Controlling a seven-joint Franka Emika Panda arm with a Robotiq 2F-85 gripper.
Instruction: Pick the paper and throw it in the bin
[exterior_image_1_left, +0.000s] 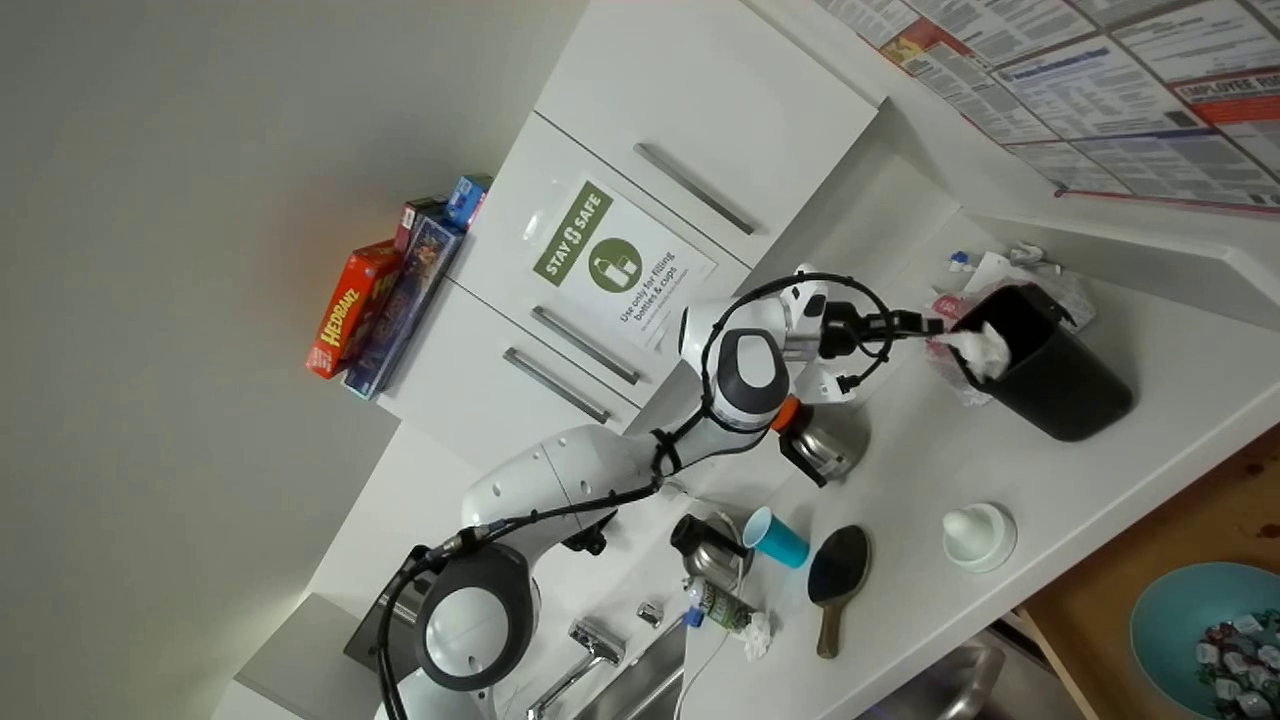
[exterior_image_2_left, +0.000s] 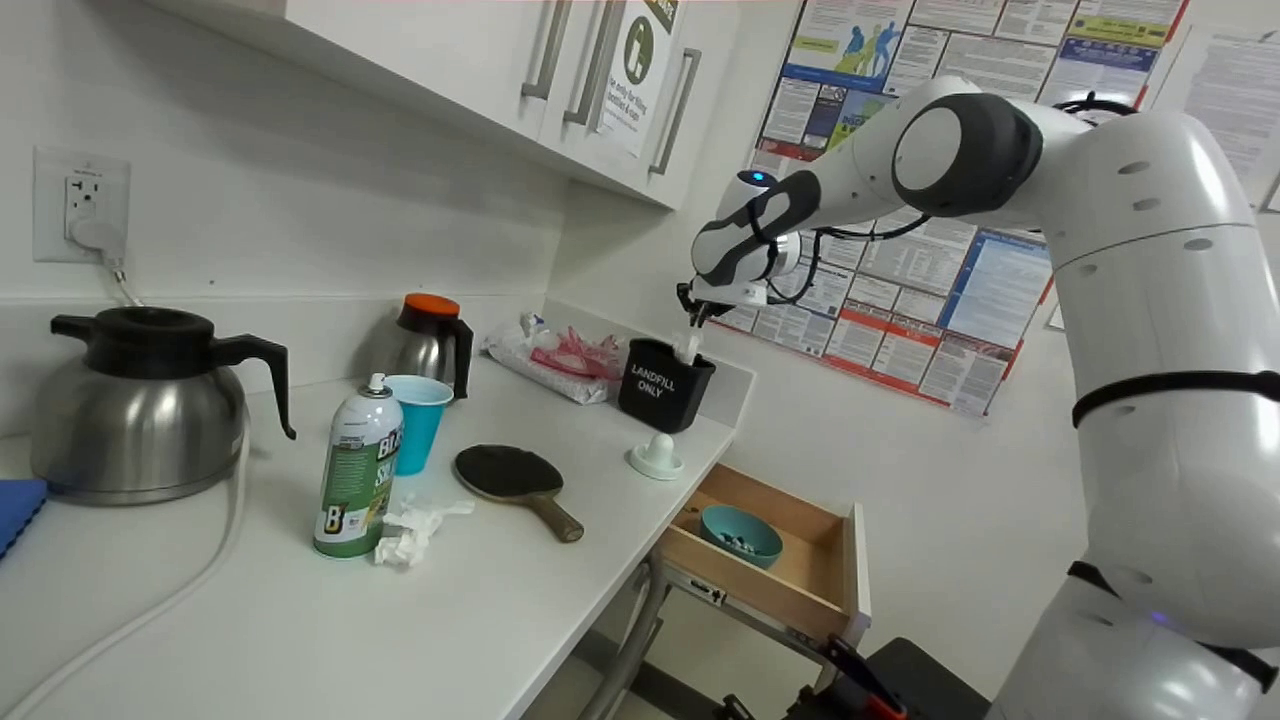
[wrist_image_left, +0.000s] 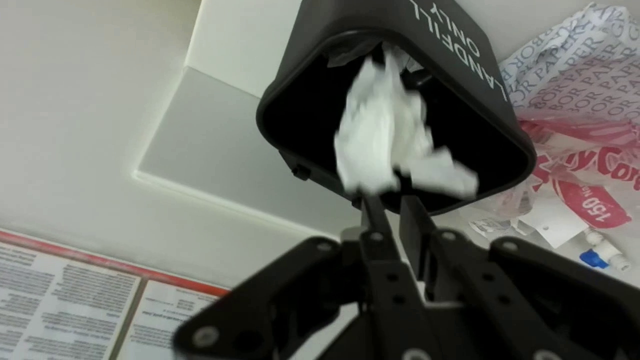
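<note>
While release was judged the step in hand, the paper (wrist_image_left: 377, 135) was at the mouth of the bin (exterior_image_1_left: 1075, 385).
The end effector (wrist_image_left: 391, 202) stood narrowly parted, with the paper still touching its fingertips. The next move appeared to call for further parting, and confirmation that the paper dropped inside, before withdrawal.

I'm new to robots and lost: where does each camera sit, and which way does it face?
An exterior view: in front of the counter, picture tilted, facing wall cabinets; the arm shows.
An exterior view: farther along the counter, looking lengthwise toward the bin; arm shows.
Wrist view: at the arm's end, looking into the bin; of the arm, only the gripper shows.
Both exterior views share arm, bin, blue cup.
</note>
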